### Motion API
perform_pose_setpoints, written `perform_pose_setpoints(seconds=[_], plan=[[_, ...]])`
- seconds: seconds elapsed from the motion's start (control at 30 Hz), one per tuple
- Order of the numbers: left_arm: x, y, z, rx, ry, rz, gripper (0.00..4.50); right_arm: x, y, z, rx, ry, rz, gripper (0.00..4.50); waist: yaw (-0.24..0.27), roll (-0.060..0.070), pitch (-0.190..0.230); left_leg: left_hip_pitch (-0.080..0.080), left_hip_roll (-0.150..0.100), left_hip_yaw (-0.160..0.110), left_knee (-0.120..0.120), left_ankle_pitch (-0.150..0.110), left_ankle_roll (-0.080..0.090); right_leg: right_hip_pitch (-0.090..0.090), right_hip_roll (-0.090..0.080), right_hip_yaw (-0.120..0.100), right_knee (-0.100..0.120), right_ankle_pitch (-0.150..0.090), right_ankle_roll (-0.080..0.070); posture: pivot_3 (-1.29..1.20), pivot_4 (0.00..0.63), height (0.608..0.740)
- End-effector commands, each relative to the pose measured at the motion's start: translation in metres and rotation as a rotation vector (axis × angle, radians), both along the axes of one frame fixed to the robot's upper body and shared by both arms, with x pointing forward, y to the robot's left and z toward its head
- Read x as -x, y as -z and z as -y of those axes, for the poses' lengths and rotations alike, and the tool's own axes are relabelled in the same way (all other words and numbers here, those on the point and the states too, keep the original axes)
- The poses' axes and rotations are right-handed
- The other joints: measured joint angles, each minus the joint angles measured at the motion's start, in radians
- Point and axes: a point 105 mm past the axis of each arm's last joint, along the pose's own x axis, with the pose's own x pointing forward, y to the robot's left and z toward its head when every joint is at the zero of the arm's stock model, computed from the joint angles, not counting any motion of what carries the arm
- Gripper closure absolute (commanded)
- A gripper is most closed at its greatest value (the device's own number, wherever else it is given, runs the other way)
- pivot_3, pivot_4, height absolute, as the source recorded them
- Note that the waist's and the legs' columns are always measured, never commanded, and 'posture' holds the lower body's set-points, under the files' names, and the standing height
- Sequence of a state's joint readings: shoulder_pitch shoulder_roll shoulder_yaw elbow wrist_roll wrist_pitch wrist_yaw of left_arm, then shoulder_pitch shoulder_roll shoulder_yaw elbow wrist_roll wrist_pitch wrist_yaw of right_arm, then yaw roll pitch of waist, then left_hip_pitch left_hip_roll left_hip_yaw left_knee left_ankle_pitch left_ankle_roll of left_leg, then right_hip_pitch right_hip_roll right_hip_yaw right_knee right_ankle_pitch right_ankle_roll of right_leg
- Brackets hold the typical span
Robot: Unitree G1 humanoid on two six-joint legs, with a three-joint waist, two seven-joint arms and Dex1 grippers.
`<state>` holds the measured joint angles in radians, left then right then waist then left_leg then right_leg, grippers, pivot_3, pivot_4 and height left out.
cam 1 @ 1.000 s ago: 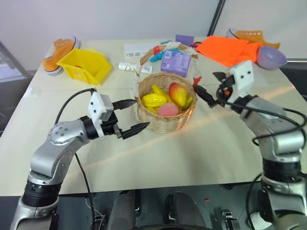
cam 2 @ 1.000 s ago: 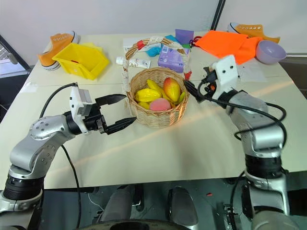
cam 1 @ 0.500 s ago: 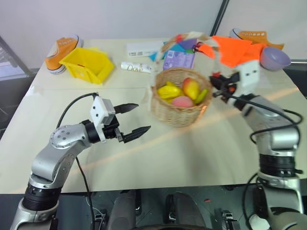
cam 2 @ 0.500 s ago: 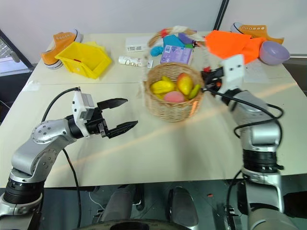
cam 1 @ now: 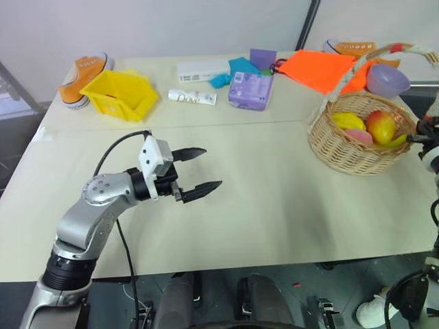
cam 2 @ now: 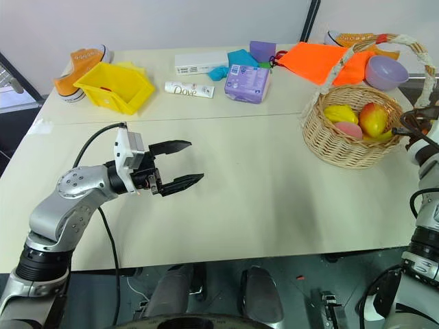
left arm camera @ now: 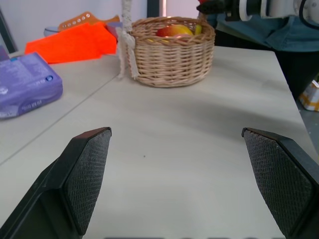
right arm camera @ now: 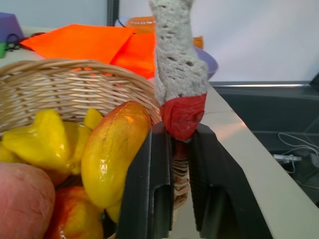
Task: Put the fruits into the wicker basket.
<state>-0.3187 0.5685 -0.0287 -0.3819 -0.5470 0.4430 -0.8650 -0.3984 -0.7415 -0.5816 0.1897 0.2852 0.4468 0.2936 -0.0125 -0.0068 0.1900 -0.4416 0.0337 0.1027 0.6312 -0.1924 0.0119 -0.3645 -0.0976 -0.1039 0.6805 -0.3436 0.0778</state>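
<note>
Fruits, a pink-red peach point(cam 2: 348, 129) and a yellow-to-red oval mango point(cam 2: 373, 118), lie inside the round tan wicker basket point(cam 2: 346, 145) at the table's right edge, with yellow pieces beside them. The right gripper point(right arm camera: 175, 149) clamps the base of the basket's white-and-red wrapped handle point(right arm camera: 178, 64), its fingers pointing level into the rim. The left gripper point(cam 1: 195, 170) hangs spread and empty, well apart, with the basket far to its right. Judged so, the right arm alone governs the basket.
</note>
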Motion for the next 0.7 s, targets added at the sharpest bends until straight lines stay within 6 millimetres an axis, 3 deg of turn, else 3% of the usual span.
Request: perform_pose_setpoints(seconds=[0.03,0.1,0.2,0.37,0.5,0.6,0.7], plan=[[-0.001,-0.005,-0.003,-0.001,-0.016,0.035,0.0,0.016,-0.027,0.0,0.046,0.006,0.109,2.09,0.002,0.0,0.0,0.0,0.0,0.0,0.0,0.0,0.0,0.0,0.0,0.0,0.0,0.0,0.0,0.0,0.15,0.723],[-0.003,-0.003,-0.008,0.001,-0.042,0.029,0.0,0.026,-0.023,-0.004,0.055,-0.02,0.1,1.02,0.004,0.0,0.0,0.0,0.0,0.0,0.0,0.0,0.0,0.0,0.0,0.0,0.0,0.0,0.0,0.0,0.15,0.723],[-0.01,0.003,-0.018,0.016,-0.11,0.003,0.0,0.046,-0.001,-0.012,0.09,-0.079,0.027,1.02,0.015,0.0,0.0,0.0,0.0,0.0,0.0,0.0,0.0,0.001,0.0,0.0,0.0,0.0,0.001,0.0,0.15,0.723],[-0.023,0.032,-0.053,0.015,-0.305,-0.053,0.0,0.081,0.03,-0.032,0.074,-0.219,-0.034,1.02,0.022,0.001,-0.001,0.0,0.0,0.0,0.0,-0.004,0.006,0.001,-0.001,0.001,-0.001,-0.001,0.001,0.0,0.15,0.723],[-0.03,0.057,-0.087,0.005,-0.481,-0.088,0.0,0.09,0.045,-0.08,0.058,-0.467,-0.086,1.02,0.015,0.001,-0.001,0.001,0.001,0.001,0.0,-0.005,0.007,0.0,0.0,0.003,0.0,-0.001,0.001,0.0,0.15,0.723],[-0.028,0.072,-0.107,-0.017,-0.567,-0.095,0.0,0.085,0.054,-0.128,0.05,-0.673,-0.124,1.02,-0.001,0.001,-0.001,0.001,0.002,0.001,0.0,-0.005,0.007,0.0,0.0,0.004,0.0,-0.001,0.001,0.0,0.15,0.723],[-0.024,0.082,-0.119,-0.029,-0.613,-0.107,0.0,0.071,0.065,-0.153,0.049,-0.762,-0.145,1.02,0.001,0.001,-0.002,0.001,0.002,0.0,0.0,-0.005,0.007,-0.001,0.0,0.004,0.0,-0.001,0.001,0.0,0.15,0.723]])
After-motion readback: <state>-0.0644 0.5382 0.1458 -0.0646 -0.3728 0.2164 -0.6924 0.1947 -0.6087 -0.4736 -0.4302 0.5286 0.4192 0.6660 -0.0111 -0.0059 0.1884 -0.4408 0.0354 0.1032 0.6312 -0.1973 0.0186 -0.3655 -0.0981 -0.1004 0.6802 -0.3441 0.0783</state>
